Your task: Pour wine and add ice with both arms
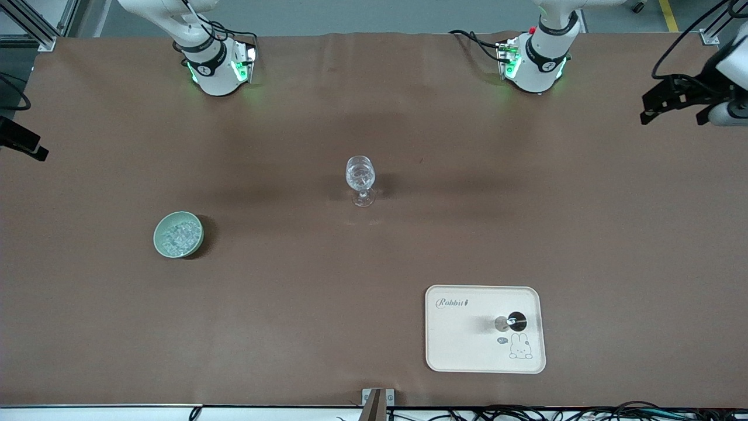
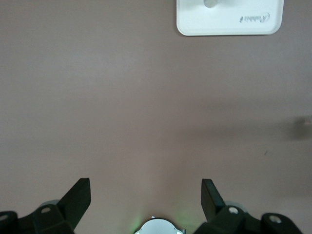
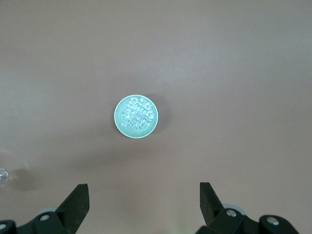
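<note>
Standing in the middle of the front view is a wine glass (image 1: 360, 180), upright on the brown table (image 1: 374, 257). It looks clear, and I cannot tell if any wine or ice is in it. Down toward the lower left of that view sits a green bowl (image 1: 178, 234) full of ice cubes (image 3: 137, 114). In the lower right lies a cream tray (image 1: 461, 345) with a bunny picture. On the tray stands a small stemmed glass, seen from above, with what looks like dark wine in it.

Both arms are up high, and their hands show at the edges of the front view. The left gripper (image 2: 146, 200) hangs over bare table, with the tray at the top edge of its view. Its fingers are spread wide and hold nothing. The right gripper (image 3: 144, 200) hangs over the bowl's part of the table, fingers also spread wide, nothing between them.

Nothing is being poured or scooped now. The small glass on its tray and the full bowl would fit a job yet to come, or things put back after pouring. The glass in the middle does not show which.
</note>
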You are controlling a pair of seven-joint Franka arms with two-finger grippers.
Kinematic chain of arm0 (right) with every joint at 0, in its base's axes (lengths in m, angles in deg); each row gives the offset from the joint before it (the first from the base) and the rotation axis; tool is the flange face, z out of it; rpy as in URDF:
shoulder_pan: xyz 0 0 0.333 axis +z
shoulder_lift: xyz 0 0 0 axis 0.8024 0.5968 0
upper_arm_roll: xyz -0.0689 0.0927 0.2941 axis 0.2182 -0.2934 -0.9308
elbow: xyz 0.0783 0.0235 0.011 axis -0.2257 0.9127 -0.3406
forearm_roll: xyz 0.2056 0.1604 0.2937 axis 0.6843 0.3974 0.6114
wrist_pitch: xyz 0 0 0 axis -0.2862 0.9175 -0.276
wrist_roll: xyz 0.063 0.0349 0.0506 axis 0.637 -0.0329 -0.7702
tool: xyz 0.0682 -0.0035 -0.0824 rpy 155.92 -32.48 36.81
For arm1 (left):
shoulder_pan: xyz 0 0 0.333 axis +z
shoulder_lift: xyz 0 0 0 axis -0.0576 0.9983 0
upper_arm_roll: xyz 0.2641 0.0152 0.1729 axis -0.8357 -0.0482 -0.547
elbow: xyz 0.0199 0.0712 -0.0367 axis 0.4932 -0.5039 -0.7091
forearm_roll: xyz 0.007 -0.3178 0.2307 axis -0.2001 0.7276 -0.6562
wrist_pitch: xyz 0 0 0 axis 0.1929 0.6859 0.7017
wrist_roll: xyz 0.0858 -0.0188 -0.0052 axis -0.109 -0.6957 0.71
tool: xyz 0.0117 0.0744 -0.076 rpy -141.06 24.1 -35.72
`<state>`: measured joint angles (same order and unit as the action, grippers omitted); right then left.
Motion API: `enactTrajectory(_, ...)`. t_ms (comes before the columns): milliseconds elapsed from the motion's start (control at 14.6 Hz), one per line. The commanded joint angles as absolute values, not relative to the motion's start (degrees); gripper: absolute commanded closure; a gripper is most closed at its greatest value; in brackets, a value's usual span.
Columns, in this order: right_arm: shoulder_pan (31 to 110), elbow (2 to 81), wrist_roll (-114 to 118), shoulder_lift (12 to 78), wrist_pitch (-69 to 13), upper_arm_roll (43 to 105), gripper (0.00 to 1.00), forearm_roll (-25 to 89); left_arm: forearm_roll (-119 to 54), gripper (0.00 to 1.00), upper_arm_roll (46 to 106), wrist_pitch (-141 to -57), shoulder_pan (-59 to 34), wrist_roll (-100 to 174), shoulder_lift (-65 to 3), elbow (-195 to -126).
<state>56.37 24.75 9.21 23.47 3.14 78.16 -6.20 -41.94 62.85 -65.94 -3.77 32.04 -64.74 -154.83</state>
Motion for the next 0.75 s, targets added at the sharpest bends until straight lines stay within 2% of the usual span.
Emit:
enactTrajectory(0, 56.52, 25.41, 8.78, 22.68, 3.48, 78.26, 0.0, -5.7, -42.89, 0.0, 65.01, -67.89, -4.27, 33.68, -67.29, -157.7)
enactTrajectory(683, 56.61, 25.41, 8.87, 22.68, 4.01, 78.08, 0.0, -5.52, -42.54, 0.0, 64.58, -67.64, -3.13, 32.89, -65.28, -154.19)
